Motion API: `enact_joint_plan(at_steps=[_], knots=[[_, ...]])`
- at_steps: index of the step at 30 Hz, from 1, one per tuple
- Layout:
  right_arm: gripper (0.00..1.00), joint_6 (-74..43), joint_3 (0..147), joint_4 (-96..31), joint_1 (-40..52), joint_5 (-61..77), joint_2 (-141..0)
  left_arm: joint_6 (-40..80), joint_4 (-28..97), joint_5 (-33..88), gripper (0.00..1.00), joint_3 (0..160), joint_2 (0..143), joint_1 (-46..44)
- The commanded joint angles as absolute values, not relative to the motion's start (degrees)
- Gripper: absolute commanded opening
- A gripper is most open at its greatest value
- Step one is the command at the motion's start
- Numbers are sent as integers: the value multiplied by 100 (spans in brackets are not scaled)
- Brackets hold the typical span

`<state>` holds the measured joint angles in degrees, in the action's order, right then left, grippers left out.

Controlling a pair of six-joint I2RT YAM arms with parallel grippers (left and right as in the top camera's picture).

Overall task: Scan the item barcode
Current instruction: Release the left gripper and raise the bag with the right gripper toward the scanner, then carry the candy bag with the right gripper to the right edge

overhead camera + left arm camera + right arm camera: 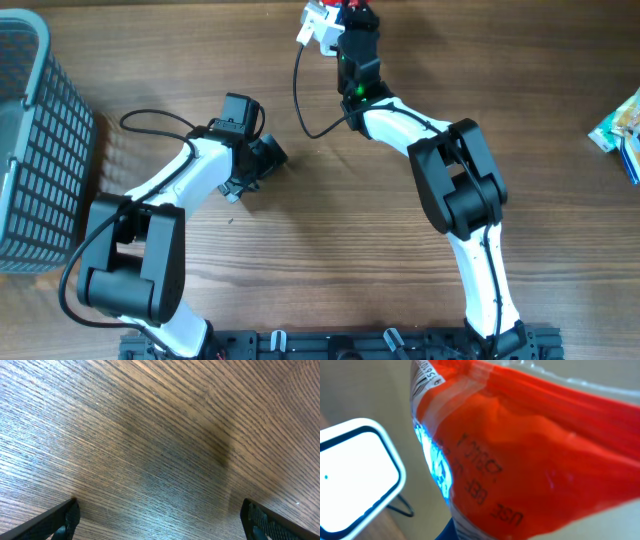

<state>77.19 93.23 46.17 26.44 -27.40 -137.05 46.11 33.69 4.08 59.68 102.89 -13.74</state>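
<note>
The item is a red plastic packet [530, 455] with black "USE BEF" print; a strip of barcode digits [427, 377] shows at its upper left corner. It fills the right wrist view and hides the fingers. My right gripper [358, 12] is shut on this packet [352, 10] at the far edge of the table. A white scanner [355, 475] stands close to the packet's left, also visible from overhead as the scanner [320, 25]. Blue light glints on the packet's edge facing the scanner. My left gripper [160, 515] hangs open over bare wood, nothing between its fingers [62, 520].
A grey slatted basket [30, 150] stands at the table's left edge. Some blue and green packets [622, 130] lie at the right edge. The right wrist camera's black cable [305, 110] loops down toward the right arm. The left gripper [272, 155] sits left of centre.
</note>
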Motion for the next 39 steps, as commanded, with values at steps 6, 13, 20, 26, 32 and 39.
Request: enact_joint_plan(at_steps=[6,13,20,26,32,39], knots=[[4,7937,9467,4646,2648,-2523,-14108,4541,3369,292,100,5924,10276,-1337],[4,7773,9467,5660,2021,-3933,-14108,4541,3369,292,100,5924,10276,-1337],[4,6285,9465,5113,287,-6954,-14108,4541,3369,292,100,5924,10276,-1337],[5,5983,9400,4668,-1066,-8281,-14108,4541,3369,292,100,5924,10276,-1337],[4,5975,9400,4254,-1719,-8547,-14114,4541,3367,292,100,5924,10276,-1337],[67,5505,8956,3638,-2067,-8200,-14114,4541,3367,292,100,5924,10276,-1337]])
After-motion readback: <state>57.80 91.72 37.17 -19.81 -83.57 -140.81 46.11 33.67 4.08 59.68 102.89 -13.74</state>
